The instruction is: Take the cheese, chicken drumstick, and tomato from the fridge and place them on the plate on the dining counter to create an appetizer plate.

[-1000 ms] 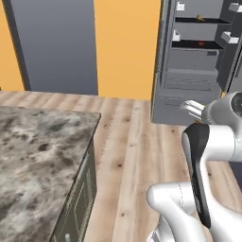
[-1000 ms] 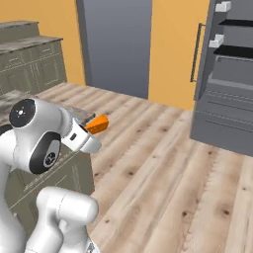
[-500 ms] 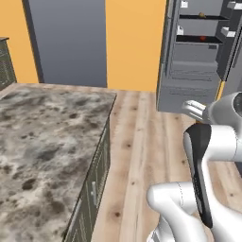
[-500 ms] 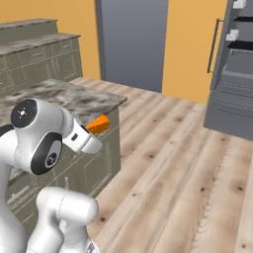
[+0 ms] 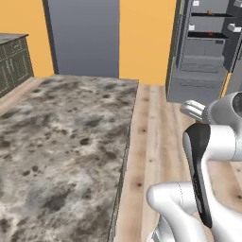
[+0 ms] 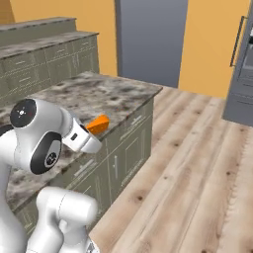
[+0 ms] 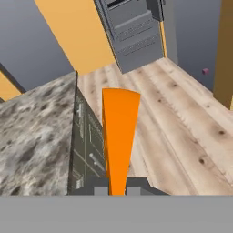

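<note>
No readable text, labels, brands, numbers or signs anywhere: none on surfaces, cabinets, appliance, walls or floor in any view.

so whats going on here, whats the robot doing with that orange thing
The robot arm's gripper has its jaws shut on the cheese, an orange wedge, and holds it in the air beside a marble-topped counter. The fridge stands open across the wooden floor, with small items on its shelves.
</note>
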### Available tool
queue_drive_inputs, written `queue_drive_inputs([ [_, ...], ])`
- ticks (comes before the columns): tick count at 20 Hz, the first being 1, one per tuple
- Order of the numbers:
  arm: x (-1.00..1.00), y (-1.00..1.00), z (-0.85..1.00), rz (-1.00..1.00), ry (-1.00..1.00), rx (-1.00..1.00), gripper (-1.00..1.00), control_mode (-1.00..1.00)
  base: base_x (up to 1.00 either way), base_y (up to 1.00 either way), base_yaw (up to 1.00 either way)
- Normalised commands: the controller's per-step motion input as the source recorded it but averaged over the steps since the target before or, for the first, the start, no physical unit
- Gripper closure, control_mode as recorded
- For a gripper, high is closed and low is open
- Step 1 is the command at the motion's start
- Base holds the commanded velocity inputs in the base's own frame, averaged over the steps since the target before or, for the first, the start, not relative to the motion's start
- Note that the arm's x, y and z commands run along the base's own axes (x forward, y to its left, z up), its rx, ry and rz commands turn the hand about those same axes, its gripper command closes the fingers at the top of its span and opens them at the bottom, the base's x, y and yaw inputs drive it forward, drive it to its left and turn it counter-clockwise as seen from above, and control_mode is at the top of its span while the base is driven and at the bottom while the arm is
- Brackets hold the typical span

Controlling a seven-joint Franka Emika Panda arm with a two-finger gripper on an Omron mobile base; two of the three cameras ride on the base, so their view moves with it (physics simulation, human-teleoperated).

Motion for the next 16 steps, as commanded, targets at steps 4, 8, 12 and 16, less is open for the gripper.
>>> queue_drive_inputs([
  [4, 0.0, 0.0, 0.0, 0.0, 0.0, 0.0, 1.0, 1.0, -1.0, 1.0, 0.02],
  [8, 0.0, 0.0, 0.0, 0.0, 0.0, 0.0, 1.0, 1.0, -1.0, 1.0, 0.01],
  [12, 0.0, 0.0, 0.0, 0.0, 0.0, 0.0, 1.0, 1.0, -1.0, 1.0, 0.01],
  [16, 0.0, 0.0, 0.0, 0.0, 0.0, 0.0, 1.0, 1.0, -1.0, 1.0, 0.02],
])
